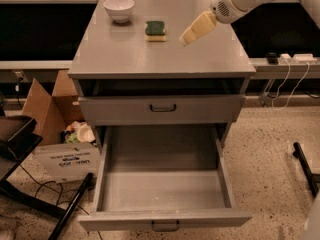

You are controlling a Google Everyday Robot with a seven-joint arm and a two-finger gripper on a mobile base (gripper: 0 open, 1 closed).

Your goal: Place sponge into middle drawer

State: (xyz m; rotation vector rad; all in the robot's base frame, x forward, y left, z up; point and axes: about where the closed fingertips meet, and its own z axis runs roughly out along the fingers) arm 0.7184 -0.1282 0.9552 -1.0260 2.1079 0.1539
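The sponge [155, 30], dark green on top with a pale yellow body, lies on the grey cabinet top [150, 59] near its middle. My gripper [186, 39] hangs over the cabinet top, just right of the sponge and apart from it, with nothing seen in it. The middle drawer [162, 186] is pulled fully out at the bottom of the view. Its flat grey floor is bare and its dark loop handle [165, 227] faces the front. Above it, another grey drawer [162, 109] shows only its flat front.
A white bowl [119, 9] stands left of the sponge on the cabinet top. Cardboard boxes [47, 104] and a black frame [20, 144] stand on the floor at the left. Cables and a power strip [292, 59] lie at the right.
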